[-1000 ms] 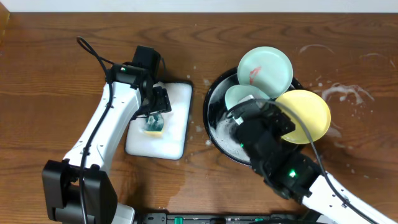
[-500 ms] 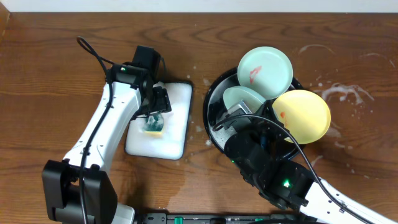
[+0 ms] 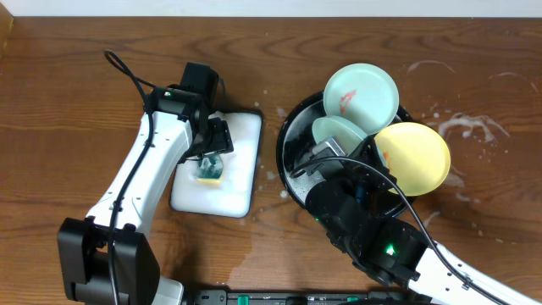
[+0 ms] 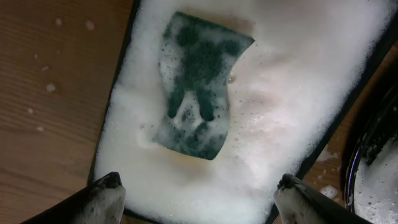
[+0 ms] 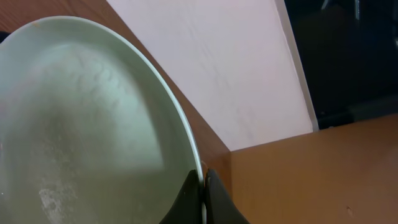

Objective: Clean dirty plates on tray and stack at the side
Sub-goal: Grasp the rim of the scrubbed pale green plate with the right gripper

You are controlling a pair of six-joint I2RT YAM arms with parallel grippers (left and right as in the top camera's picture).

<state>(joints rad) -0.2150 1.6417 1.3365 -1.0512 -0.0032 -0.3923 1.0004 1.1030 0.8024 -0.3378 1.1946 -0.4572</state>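
Right jaws pinch mint plate [image 5: 81, 124] (rim tilted up).

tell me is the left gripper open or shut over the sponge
Open: the left gripper shows fingertips wide apart in its wrist view, the green sponge lying free in foam below.

I get bright, even light from above; the black tray [image 3: 286, 157] rim glints. Left of it, the left arm [image 3: 140, 174] casts a soft shadow. The left gripper [image 4: 198, 190] fingertips blur.
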